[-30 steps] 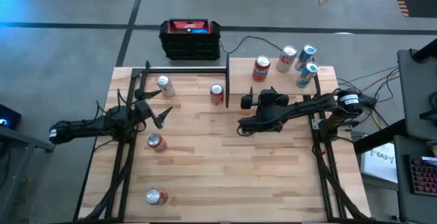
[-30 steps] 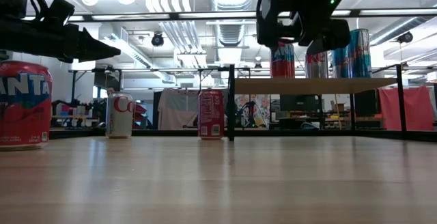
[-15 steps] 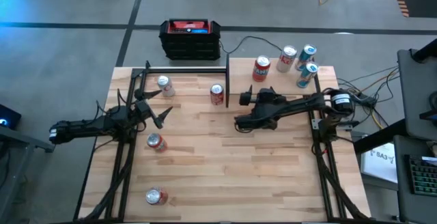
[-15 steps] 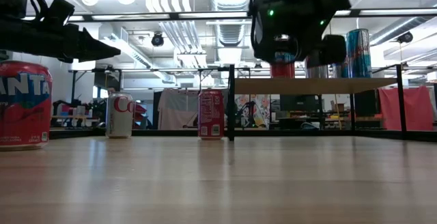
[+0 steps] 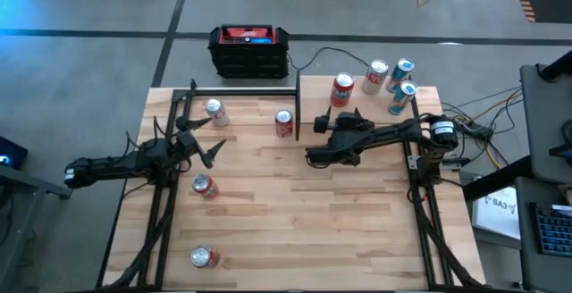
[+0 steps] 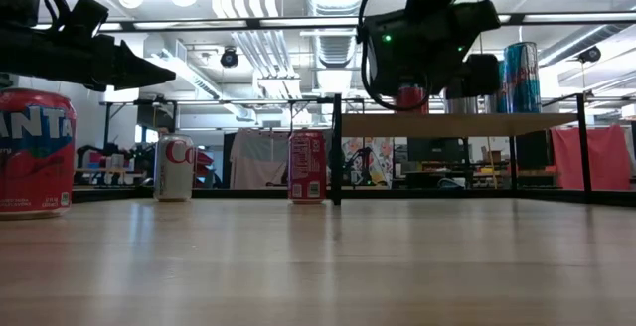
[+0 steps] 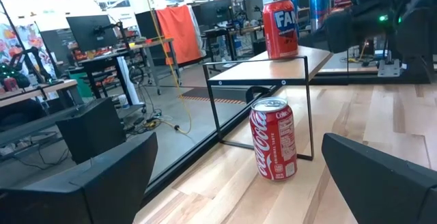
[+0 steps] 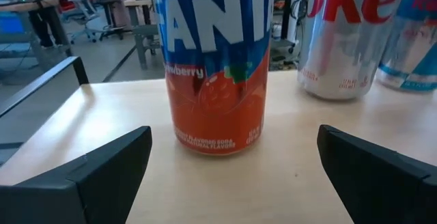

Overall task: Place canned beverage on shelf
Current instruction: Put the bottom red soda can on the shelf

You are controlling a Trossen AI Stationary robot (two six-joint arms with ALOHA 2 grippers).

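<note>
The right gripper [image 5: 329, 121] is hanging just off the near edge of the shelf [image 5: 420, 95], its fingers [image 8: 89, 173] spread wide and holding nothing. Directly ahead of its open jaws, a red Fanta can [image 8: 215, 63] is standing upright on the shelf board, apart from both fingers. Beyond that can and off to one side, a silver Coke can [image 8: 351, 36] is standing on the same board, with a blue can [image 8: 413, 33] next to it. In the high view a second blue can [image 5: 399, 98] is sitting on the shelf too, farther from the gripper than the red one.

The left gripper [image 5: 204, 141] is waiting over the left part of the table, its fingers [image 7: 102, 176] also wide apart and empty. Ahead of it, a red Coca-Cola can [image 7: 274, 139] is standing upright on the tabletop just beside the shelf's black post. A silver can [image 5: 215, 112] is standing near the gripper, toward the table's far edge, and a red can [image 5: 206, 186] is standing close beside the gripper on the near side. Another red can [image 5: 205, 256] is standing well behind it, near the table's front edge.
</note>
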